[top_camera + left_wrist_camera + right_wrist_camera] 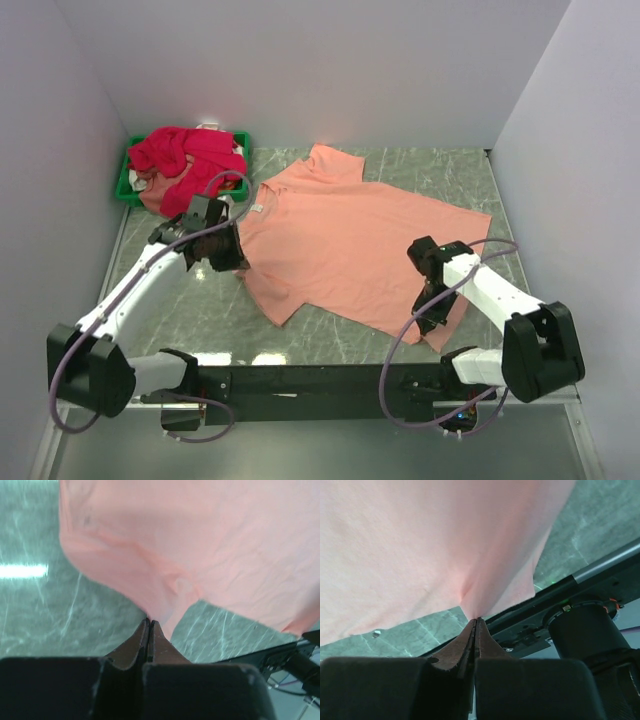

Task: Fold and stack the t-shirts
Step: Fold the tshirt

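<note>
Gripping, left: left gripper (pixel 149 622) is closed tight, jaws pressed together on a narrow point of the salmon t-shirt (pixel 200 540) at its edge. The bite looks thin.
Gripping, right: right gripper (pixel 476 620) is likewise closed, with cloth drawn into a small tent at the tips.
Grip sites, top view: the left one sits at the shirt's lower-left edge, by the near sleeve. The right one sits at the lower-right corner, near the hem.
Shirt position: spread mostly flat on the table (pixel 200 310), centre of frame, between the two arms.
Long axis: runs left to right across the frame, tilted slightly down toward the right.
Pointing: collar to the upper left, hem to the right. One sleeve points to the top of frame, the other to the lower left.
Neighbours: crimson t-shirts (pixel 185 155) lie heaped in the green bin (pixel 128 185), upper left, near the collar.
Risk 1: the left pinch may slip, since so little fabric sits in the jaws.
Risk 2: uneven travel of the two arms would skew the fold line and bunch the near sleeve.
Risk 3: a carry toward the upper left could drag the collar against the bin.
</note>
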